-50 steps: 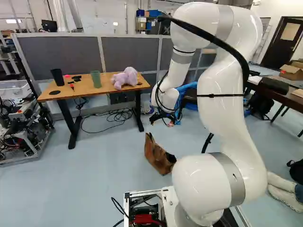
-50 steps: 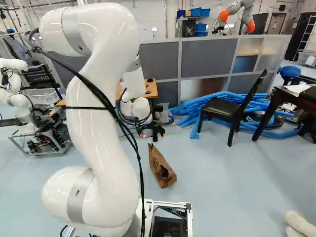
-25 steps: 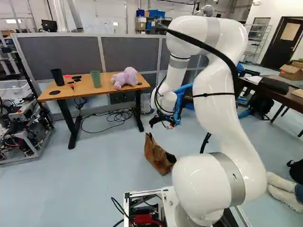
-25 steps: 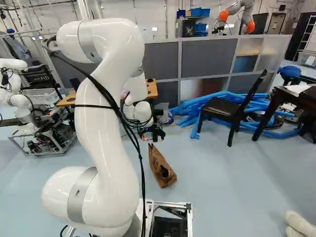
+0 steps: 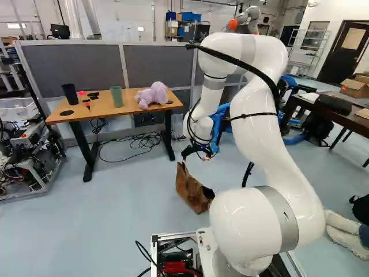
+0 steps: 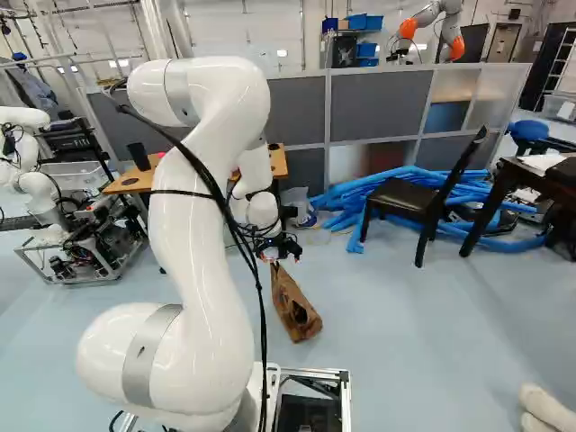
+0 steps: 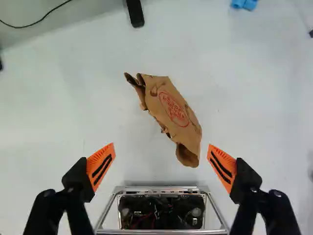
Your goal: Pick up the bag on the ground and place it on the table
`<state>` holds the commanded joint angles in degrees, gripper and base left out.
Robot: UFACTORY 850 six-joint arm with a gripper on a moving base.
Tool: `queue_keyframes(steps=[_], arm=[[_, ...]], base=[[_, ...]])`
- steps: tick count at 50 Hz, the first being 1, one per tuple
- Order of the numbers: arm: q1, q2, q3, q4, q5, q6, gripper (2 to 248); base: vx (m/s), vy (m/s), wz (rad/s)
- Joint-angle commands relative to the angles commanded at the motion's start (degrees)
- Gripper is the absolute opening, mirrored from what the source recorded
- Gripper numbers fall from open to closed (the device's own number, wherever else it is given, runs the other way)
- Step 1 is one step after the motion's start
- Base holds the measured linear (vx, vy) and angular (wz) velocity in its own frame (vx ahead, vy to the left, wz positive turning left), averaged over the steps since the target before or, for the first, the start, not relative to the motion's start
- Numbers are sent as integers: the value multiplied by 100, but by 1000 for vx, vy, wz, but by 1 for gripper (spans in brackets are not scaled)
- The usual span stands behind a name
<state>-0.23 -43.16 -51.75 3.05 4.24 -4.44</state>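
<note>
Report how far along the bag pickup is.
Done: apparently just the approach; the hand is open, close to the bag.
In hand: probably lining up. In the wrist view the bag lies ahead of the fingers, ungripped.
Left: grip it, lift it off the floor and set it on a table, likely the wooden one with the purple plush toy.

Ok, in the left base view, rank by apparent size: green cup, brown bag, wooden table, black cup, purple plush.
1. Wooden table
2. Brown bag
3. Purple plush
4. Green cup and black cup: too alike to rank
</note>
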Motion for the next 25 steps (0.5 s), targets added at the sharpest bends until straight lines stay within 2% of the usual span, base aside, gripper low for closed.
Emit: queue_keyframes(steps=[25], arm=[[0,-573,-352,0,0,-1488,247]], base=[[0,0,0]])
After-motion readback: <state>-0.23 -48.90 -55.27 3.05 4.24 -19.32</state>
